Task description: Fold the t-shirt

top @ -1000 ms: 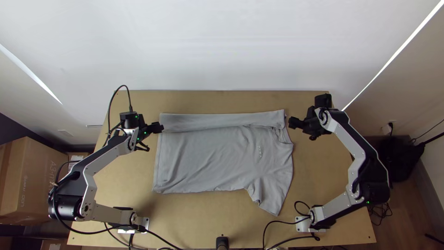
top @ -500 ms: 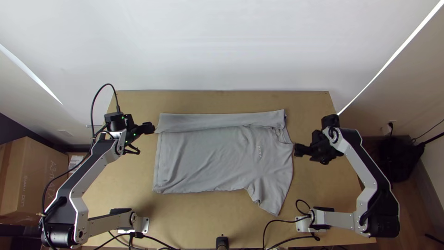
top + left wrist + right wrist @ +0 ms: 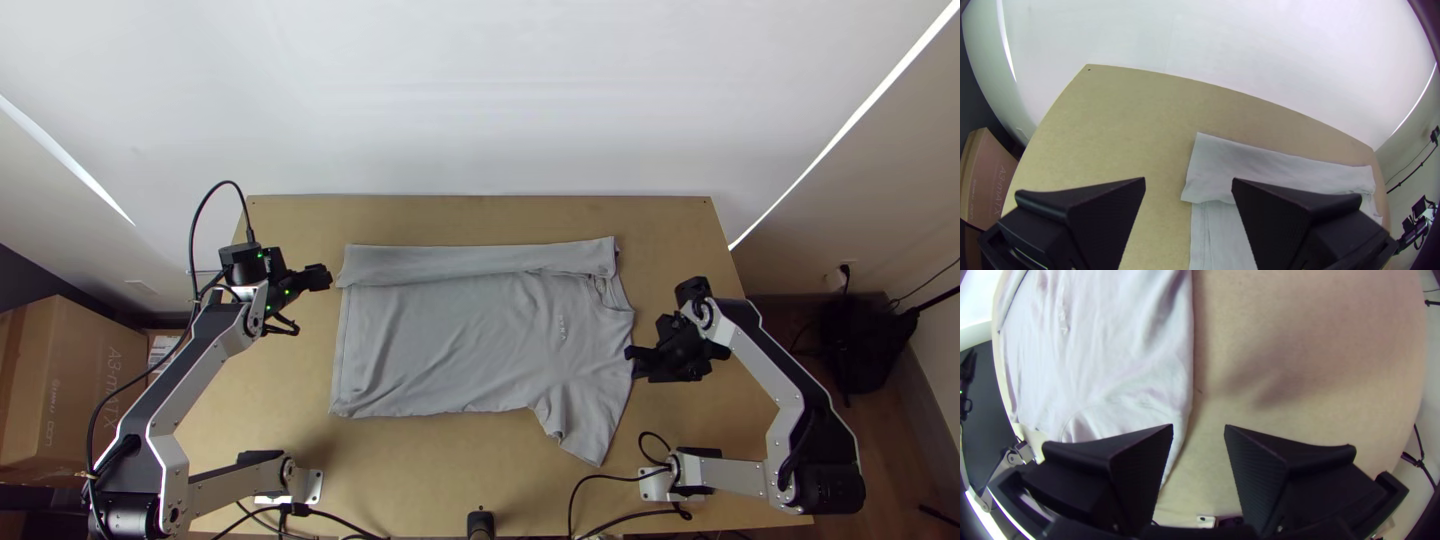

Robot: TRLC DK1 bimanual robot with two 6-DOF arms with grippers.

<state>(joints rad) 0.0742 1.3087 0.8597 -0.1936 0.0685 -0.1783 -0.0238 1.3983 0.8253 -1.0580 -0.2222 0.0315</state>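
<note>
The grey t-shirt (image 3: 450, 340) lies flat, its far long side folded over in a strip; one sleeve (image 3: 590, 425) points toward the table's near edge. My left gripper (image 3: 322, 277) is just off the shirt's hem end, at the folded strip. In the left wrist view my left gripper (image 3: 1188, 187) is open beside the strip (image 3: 1270, 165). My right gripper (image 3: 632, 362) is at the shirt's shoulder edge. In the right wrist view my right gripper (image 3: 1199, 435) stands open, with the shirt (image 3: 1110, 360) alongside one finger.
The wooden table (image 3: 450, 470) reaches around the shirt on all sides. A white wall (image 3: 480, 90) rises behind its far edge. A cardboard box (image 3: 75, 390) stands off the left side. Cables (image 3: 600, 488) lie near the right arm's base.
My left gripper has drawn back left from the shirt's hem end, and the strip's corner there has shifted slightly left. My right gripper has come nearer along the collar side to the shoulder edge.
</note>
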